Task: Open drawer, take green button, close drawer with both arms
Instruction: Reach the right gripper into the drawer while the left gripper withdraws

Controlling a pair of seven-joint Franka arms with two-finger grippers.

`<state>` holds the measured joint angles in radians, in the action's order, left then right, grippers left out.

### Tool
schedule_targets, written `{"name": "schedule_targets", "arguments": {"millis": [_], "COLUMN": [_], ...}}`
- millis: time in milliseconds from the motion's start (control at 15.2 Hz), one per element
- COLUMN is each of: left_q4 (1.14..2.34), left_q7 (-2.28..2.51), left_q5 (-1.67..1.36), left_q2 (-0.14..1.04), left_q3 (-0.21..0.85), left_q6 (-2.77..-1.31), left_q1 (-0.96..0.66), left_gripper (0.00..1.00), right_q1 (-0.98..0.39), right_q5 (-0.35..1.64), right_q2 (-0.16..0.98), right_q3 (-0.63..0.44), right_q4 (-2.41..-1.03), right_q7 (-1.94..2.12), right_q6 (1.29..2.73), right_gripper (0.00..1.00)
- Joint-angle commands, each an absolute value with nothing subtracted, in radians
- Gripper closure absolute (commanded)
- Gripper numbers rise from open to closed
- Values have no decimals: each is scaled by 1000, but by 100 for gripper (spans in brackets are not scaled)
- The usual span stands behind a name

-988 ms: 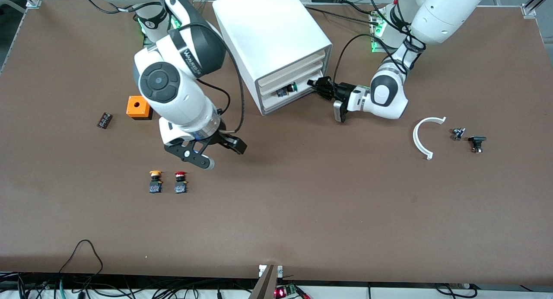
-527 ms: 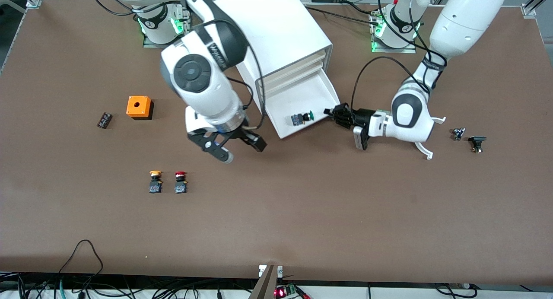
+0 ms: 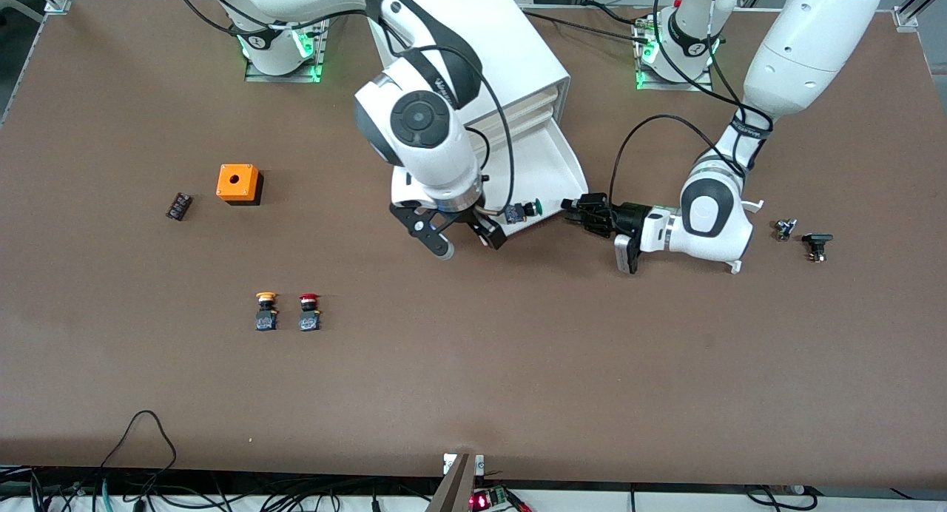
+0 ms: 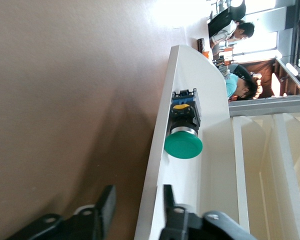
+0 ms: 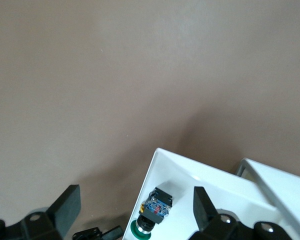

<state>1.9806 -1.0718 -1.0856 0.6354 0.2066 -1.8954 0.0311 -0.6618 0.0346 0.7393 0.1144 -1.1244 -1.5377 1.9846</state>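
- Button (image 3: 527, 210) lies on its side in the open drawer (image 3: 551, 160), at the drawer's front edge, with the green cap pointing toward the left arm's end of the table.
- In the front view the right arm's wrist covers the drawer's front corner toward the right arm's end and part of the cabinet (image 3: 473, 61), but the whole button shows there, just beside the wrist.
- In the left wrist view the button (image 4: 184, 129) shows a green mushroom cap, a silver collar, a black blocky body and a yellow patch on that body.
- In the right wrist view the button (image 5: 151, 212) is low in the picture, its cap in view at the bottom edge.
- Left gripper (image 3: 571, 205) stands at the drawer's front corner toward the left arm's end; its 2 fingers (image 4: 106, 207) straddle the front wall, 1 on each side, with a gap to the wall on the outer side, so it reads as released.
- Right gripper (image 3: 466, 242) hangs spread open over the drawer's front edge, with nothing between its fingers (image 5: 65, 205).
- Since 0.5 s ago the drawer is out slightly farther, the button has slid with it, and the right gripper has come from the bare table beside the drawer to over the drawer's front edge.
- 1 s ago the drawer was almost shut.
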Motion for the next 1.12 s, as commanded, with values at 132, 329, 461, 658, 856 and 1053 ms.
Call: {"name": "schedule_targets", "arguments": {"millis": [132, 329, 461, 658, 856, 1053], "left_q4": [1840, 1715, 1634, 1495, 1363, 1287], "left_q7": [-791, -625, -516, -382, -290, -267], "left_q5": [-798, -622, -519, -381, -266, -151], "left_q2": [566, 558, 549, 540, 540, 522], "left_q3": [206, 206, 207, 215, 219, 224], "left_q6": [-1717, -1587, -1498, -1367, -1261, -1204], "left_q1": [89, 115, 120, 118, 117, 104], "left_gripper": [0, 0, 0, 0, 0, 0], "right_q1": [-739, -770, -787, -805, -825, -828], "right_q5": [21, 3, -31, -38, -51, -52], "right_q2": [810, 841, 865, 905, 933, 934], "right_q3": [98, 97, 97, 97, 97, 97], "right_q4": [-1081, -1085, -1085, -1091, -1091, -1107], "right_q7": [-1741, -1799, -1853, -1913, -1950, -1953], "right_q6": [2042, 2068, 2081, 2135, 2169, 2168], "right_gripper": [0, 0, 0, 0, 0, 0]}}
